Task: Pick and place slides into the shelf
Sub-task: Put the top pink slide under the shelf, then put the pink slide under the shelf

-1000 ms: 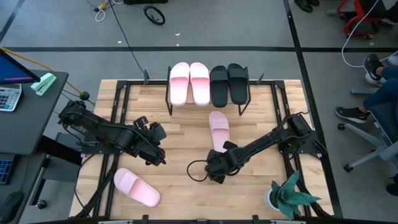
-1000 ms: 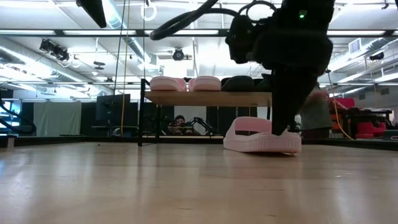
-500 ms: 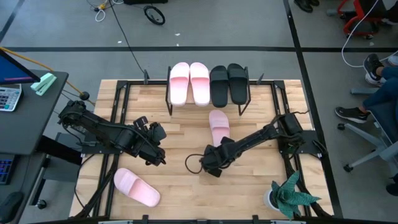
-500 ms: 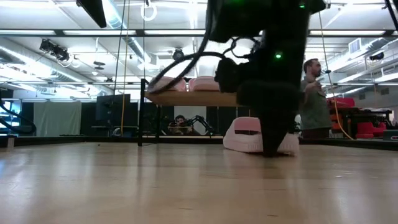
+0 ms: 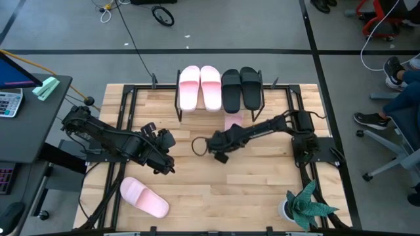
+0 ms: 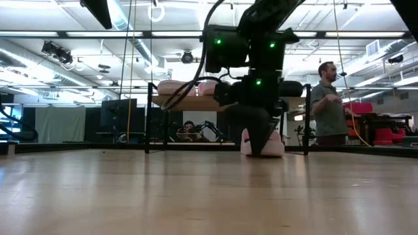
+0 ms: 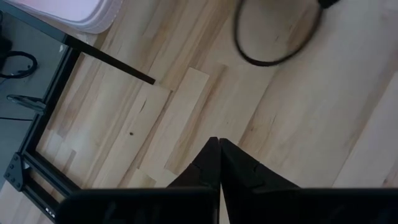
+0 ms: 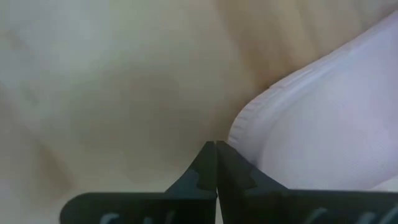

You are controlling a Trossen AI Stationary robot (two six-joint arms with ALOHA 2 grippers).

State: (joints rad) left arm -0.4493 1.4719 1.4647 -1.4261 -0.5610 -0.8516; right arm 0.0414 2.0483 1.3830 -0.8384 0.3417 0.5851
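Note:
The shelf (image 5: 178, 108) stands at the table's far edge, and two light pink slides (image 5: 200, 87) and two black slides (image 5: 239, 88) lie on its top board (image 6: 196, 102). A third pink slide (image 5: 233, 122) lies flat on the table in front of it, mostly under my right arm. A fourth pink slide (image 5: 143, 197) lies near the near-left corner. My right gripper (image 5: 222, 155) is shut, with its tips down at the table beside the third slide (image 8: 323, 118). My left gripper (image 5: 165, 165) hovers shut over bare wood at the table's left middle. My right gripper (image 8: 216, 146) points its shut fingertips right at the rim (image 8: 244, 127) of the pink slide lying in front of the shelf. I cannot tell whether they touch it. The slide rests on the table.
A potted plant (image 5: 303, 204) stands at the near-right corner. A black cable loop (image 5: 199, 145) hangs beside my right wrist. A desk with a calculator (image 5: 8, 101) is left of the table. A person (image 6: 326, 104) stands beyond the far edge. Bare wood lies across the near middle.
My right gripper has swung from the near middle of the table toward the far edge and slightly left, coming up against the pink slide in front of the shelf. That slide now shows narrower in the low view. My left arm has kept still.

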